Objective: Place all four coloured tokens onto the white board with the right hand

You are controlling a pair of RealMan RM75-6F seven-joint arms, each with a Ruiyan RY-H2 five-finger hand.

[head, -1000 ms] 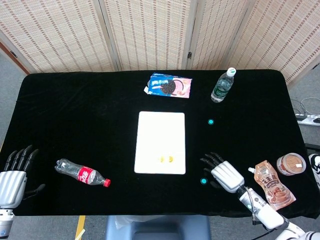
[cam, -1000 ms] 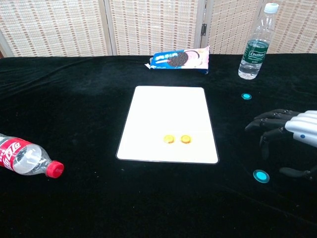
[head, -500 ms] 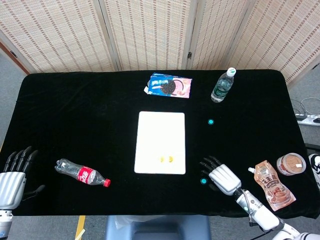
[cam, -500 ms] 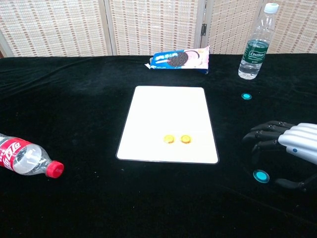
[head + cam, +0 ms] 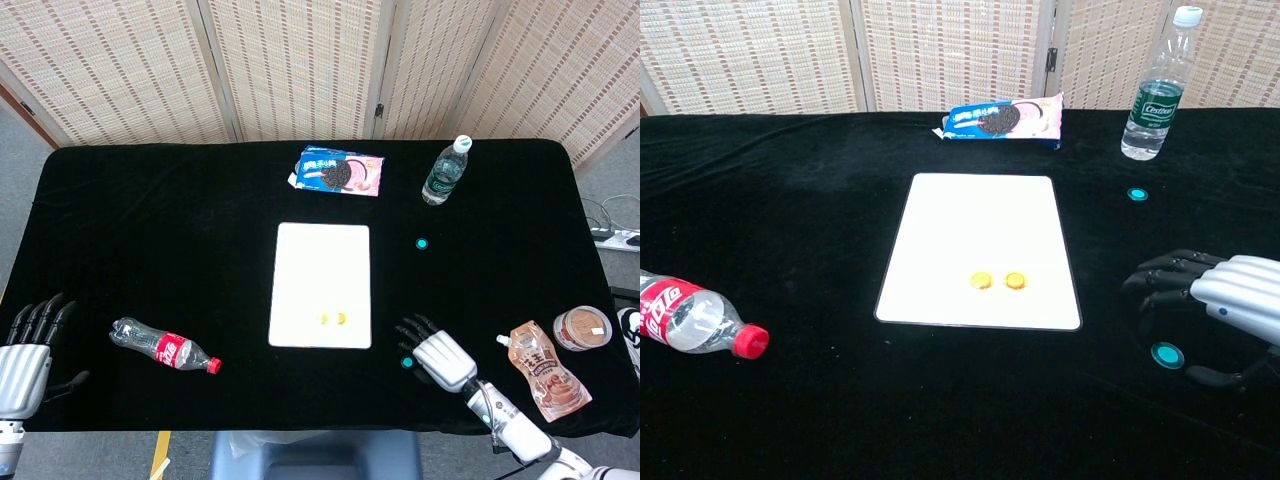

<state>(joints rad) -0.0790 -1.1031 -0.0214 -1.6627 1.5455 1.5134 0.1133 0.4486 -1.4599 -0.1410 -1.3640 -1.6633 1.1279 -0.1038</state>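
Note:
The white board (image 5: 321, 283) (image 5: 982, 246) lies at the table's middle with two yellow tokens (image 5: 333, 319) (image 5: 998, 281) side by side near its front edge. One cyan token (image 5: 407, 363) (image 5: 1167, 354) lies on the black cloth right of the board's front corner. A second cyan token (image 5: 422, 243) (image 5: 1137, 194) lies farther back. My right hand (image 5: 438, 355) (image 5: 1225, 302) hovers over the near cyan token, fingers spread and curved down around it, holding nothing. My left hand (image 5: 27, 355) rests open at the front left edge, seen only in the head view.
A Coke bottle (image 5: 165, 347) (image 5: 695, 322) lies on its side at the front left. A cookie pack (image 5: 339, 171) and a water bottle (image 5: 445, 172) stand at the back. A drink pouch (image 5: 545, 370) and a round tub (image 5: 582, 327) sit at the right edge.
My right hand has moved toward the front and slightly left, lowering over the near cyan token. The tokens and my left hand have stayed put.

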